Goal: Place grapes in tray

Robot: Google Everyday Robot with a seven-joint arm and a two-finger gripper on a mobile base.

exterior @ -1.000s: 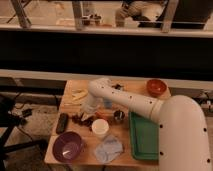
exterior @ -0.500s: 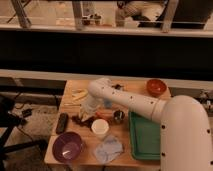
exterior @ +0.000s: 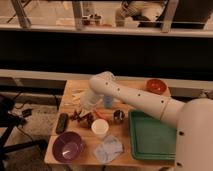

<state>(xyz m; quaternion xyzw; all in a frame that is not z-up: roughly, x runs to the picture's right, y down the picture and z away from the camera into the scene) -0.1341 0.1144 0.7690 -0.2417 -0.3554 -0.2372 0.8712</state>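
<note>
Currently: pick-up step. Grapes (exterior: 80, 118) are just left of cup (exterior: 100, 128). Claw (exterior: 86, 112) hangs low at them; its grip cannot be told. Tray (exterior: 150, 137) sits right of cup, without grapes. Next, likely: open claw.

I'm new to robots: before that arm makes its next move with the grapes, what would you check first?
1. Grapes found: ok, they are just left of the white cup.
2. Gripper lined up: ok, it hangs just above the grapes.
3. Hold on the grapes: cannot tell.
4. Room in the tray: ok, its visible green floor holds nothing.
5. Low path to the tray: not ok, the white cup and a small dark can stand between.
</note>
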